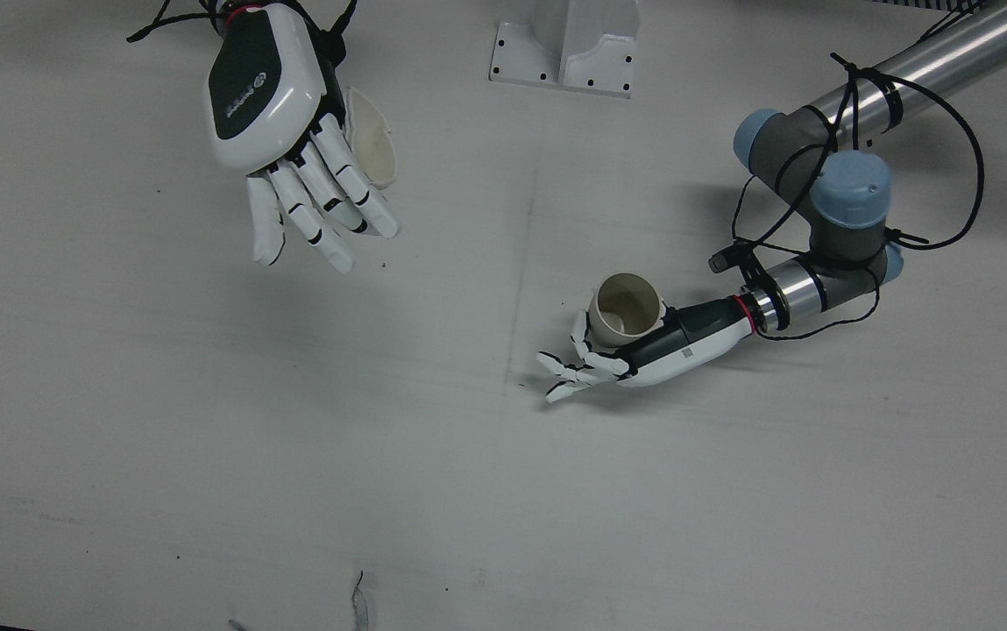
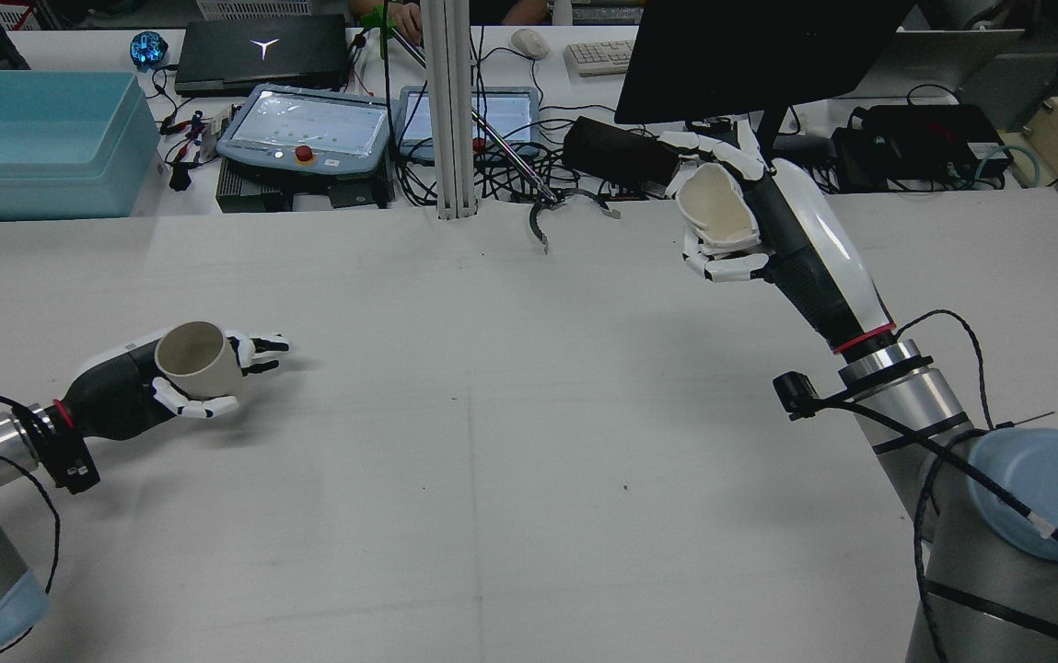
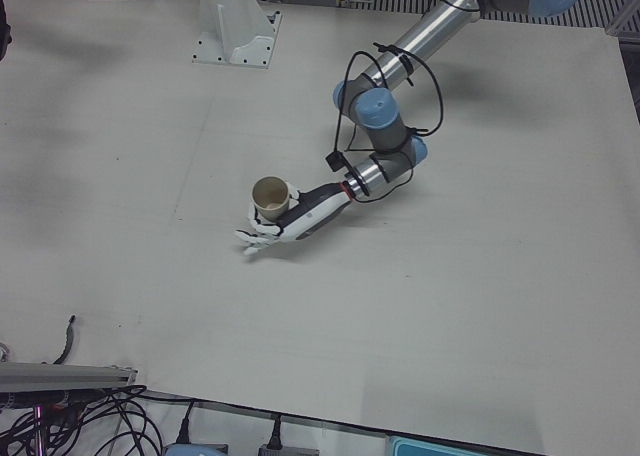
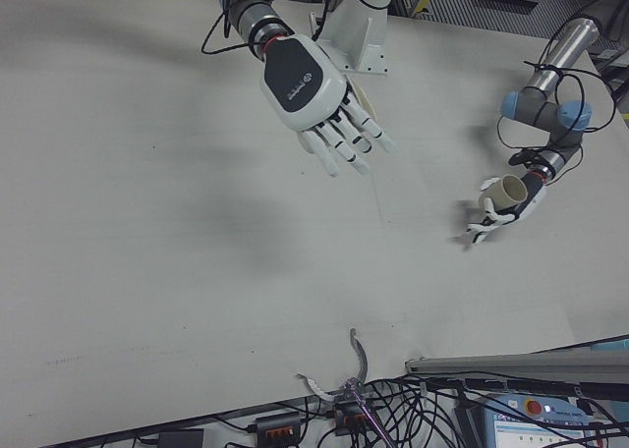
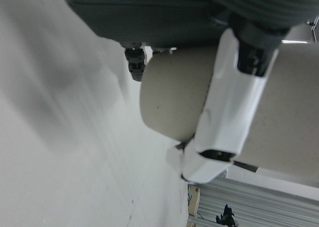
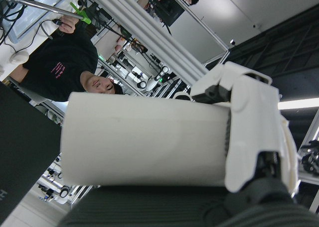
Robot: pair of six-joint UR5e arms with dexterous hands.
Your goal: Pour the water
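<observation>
- Holding a tan paper cup [image 2: 200, 361] in my left hand [image 2: 137, 391], low over the table [image 2: 492, 460], thumb and fingers wrapped round its wall, mouth turned up.
- My right hand [image 2: 782, 230] is raised well above the far side of the table, fingers curled on a second cup [image 2: 717, 212], tipped on its side, squashed at the rim.
- The two cups are well apart.
- Beyond the table edge I see a post [image 2: 450, 110], a tangle of cables [image 2: 575, 198] and a teach pendant [image 2: 308, 129].
- Between the hands the table is bare.

Left hand [image 2: 137, 391] low over the table [image 2: 492, 479] with one cup [image 2: 197, 361] — right hand [image 2: 768, 230] well apart, raised, with another cup [image 2: 717, 210].
</observation>
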